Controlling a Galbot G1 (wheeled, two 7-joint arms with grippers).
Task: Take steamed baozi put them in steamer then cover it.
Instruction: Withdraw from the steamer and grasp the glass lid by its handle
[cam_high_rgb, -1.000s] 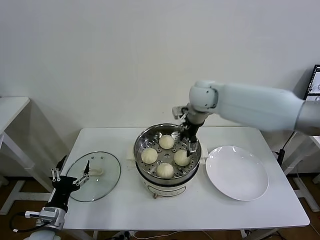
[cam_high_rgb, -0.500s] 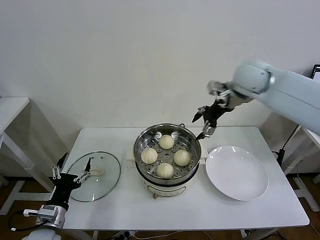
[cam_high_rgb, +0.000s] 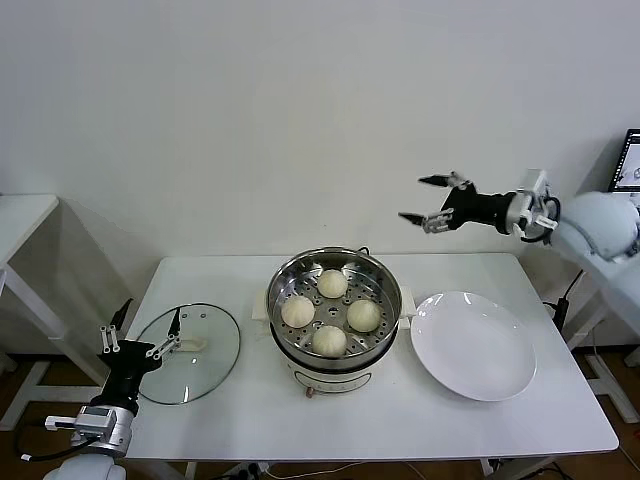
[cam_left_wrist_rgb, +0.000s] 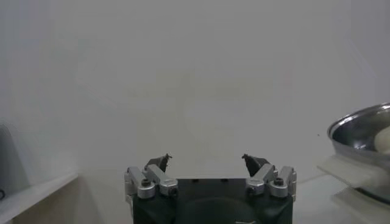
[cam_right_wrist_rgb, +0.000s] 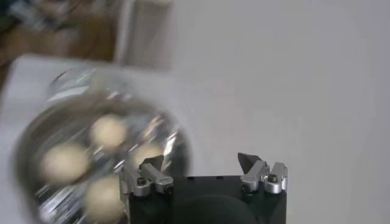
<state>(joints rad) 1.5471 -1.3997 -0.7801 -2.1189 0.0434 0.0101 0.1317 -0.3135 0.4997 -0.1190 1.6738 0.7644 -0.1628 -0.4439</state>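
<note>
Nearest the robot, raised well above the table's front left corner, the left gripper (cam_high_rgb: 140, 338) sits parked with its fingers spread wide and nothing between them, just in front of the round clear glass cover with a metal rim and white handle (cam_high_rgb: 188, 352), which lies flat on the white rectangular table (cam_high_rgb: 390, 430). To the right of the cover, at the middle of the table, stands the round shiny stainless-steel steamer on its white pot base (cam_high_rgb: 335, 303), uncovered, and the four small cream-white steamed baozi (cam_high_rgb: 331, 311) rest inside it on the perforated floor, spaced apart in a diamond. Just beside the steamer on its right lies a flat round white plate (cam_high_rgb: 474, 345). Farther back and higher, the right gripper (cam_high_rgb: 428, 200) hangs in the air above the gap between steamer and plate, its fingers wide apart and empty.
</note>
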